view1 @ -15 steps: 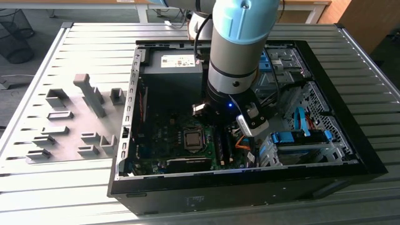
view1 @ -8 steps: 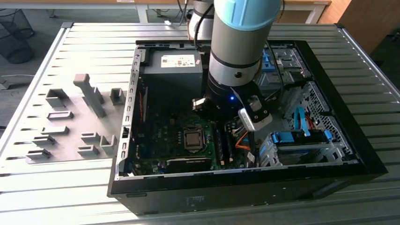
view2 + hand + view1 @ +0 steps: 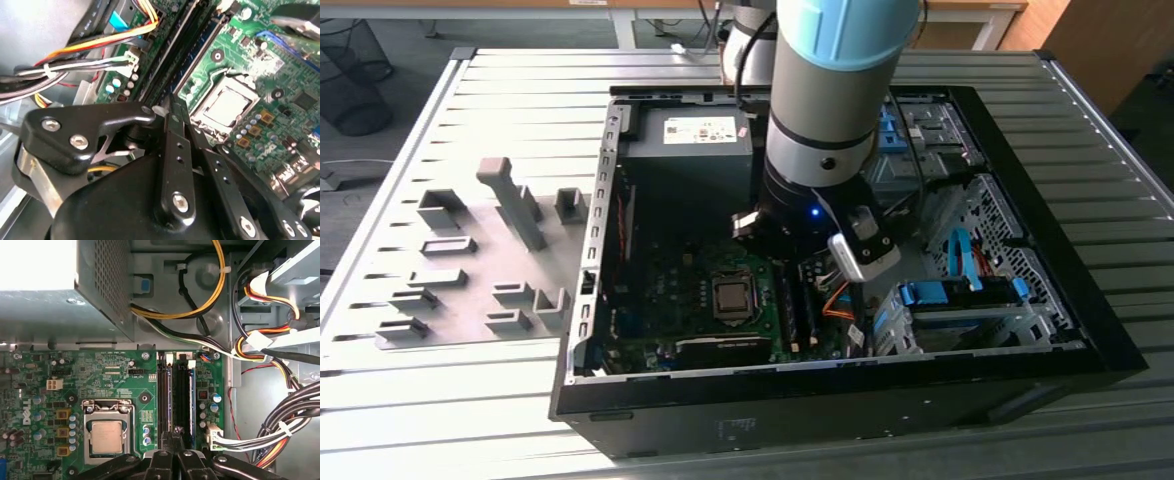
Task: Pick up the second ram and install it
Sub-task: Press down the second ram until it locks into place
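**Claw down at the memory slots**

Claw [image 3: 176, 436] sits low inside the open black computer case [image 3: 1067, 330] on the slatted metal table [image 3: 494, 90]. Its black fingers [image 3: 172, 125] are drawn together, tips at the end of the two long black memory slots beside the silver processor socket [image 3: 106, 436]. Dark strips stand edge-on in those slots. I take the one nearer the bundled coloured cables [image 3: 280, 435] for the second ram [image 3: 186, 390], green board hidden, but I cannot tell whether the tips press on it.
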Robot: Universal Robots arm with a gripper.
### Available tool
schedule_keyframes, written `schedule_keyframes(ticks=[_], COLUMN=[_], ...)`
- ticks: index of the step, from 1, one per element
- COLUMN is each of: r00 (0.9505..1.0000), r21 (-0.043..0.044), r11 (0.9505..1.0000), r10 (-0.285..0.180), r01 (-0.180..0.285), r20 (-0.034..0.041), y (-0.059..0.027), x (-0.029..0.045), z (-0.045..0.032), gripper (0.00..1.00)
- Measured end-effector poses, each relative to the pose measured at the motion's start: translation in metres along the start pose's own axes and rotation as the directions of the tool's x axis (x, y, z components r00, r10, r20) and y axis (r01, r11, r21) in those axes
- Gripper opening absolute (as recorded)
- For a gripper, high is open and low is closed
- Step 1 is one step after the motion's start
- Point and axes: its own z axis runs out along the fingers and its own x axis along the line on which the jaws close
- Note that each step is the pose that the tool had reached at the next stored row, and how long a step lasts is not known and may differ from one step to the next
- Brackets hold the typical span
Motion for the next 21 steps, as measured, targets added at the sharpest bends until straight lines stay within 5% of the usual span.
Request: schedule_keyframes(ticks=[11, 14, 18, 21], r00=[1.0000, 1.0000, 1.0000, 1.0000], r21=[0.0028, -0.0034, 0.0000, -0.0001], r11=[1.0000, 1.0000, 1.0000, 1.0000], r10=[0.000, 0.000, 0.000, 0.000], r01=[0.000, 0.000, 0.000, 0.000], r20=[-0.0024, -0.0006, -0.0016, -0.0016], y=[-0.0004, 0.0004, 0.0003, 0.0003], x=[-0.0005, -0.0007, -0.0007, -0.0007], z=[0.0163, 0.0105, -0.0072, -0.0077], gripper=[0.11, 0.11, 0.11, 0.11])
